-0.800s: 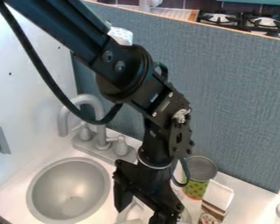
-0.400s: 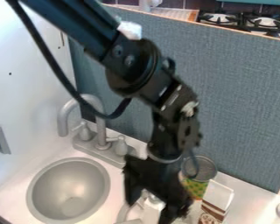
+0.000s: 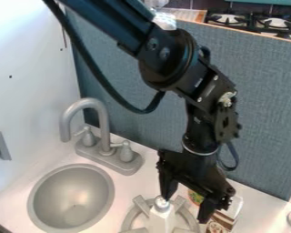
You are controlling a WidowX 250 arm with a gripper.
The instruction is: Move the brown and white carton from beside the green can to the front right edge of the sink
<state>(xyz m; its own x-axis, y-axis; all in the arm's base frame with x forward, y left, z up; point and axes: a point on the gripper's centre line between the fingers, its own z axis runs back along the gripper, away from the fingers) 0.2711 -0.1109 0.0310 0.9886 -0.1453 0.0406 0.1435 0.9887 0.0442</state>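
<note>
black gripper (image 3: pixel 185 205), opened, near white bottle (image 3: pixel 163 220); grey spoked ring (image 3: pixel 141 205) nearby

White ctr (image 3: pixel 266 210) w/ set-in sink bowl (image 3: pixel 72 195) — faucet (image 3: pixel 103 132), grey ring (image 3: pixel 129 218), can (image 3: pixel 195 197) & carton (image 3: pixel 224 220) on it.

My gripper (image 3: pixel 185 207) looks like matt black plastic, while my arm (image 3: pixel 111 20) above it has a smooth, hard surface with a soft sheen. The cable (image 3: pixel 93 68) looks like smooth black rubber. Below me, the bottle (image 3: pixel 162 222) has a smooth, plastic-looking white body and a shiny metallic cap. The sink basin (image 3: pixel 43 199) and faucet (image 3: pixel 103 122) have a smooth grey satin finish. The desk (image 3: pixel 266 205) is smooth and slightly glossy; the partition (image 3: pixel 263 113) looks rough and woven, like cloth.
</note>
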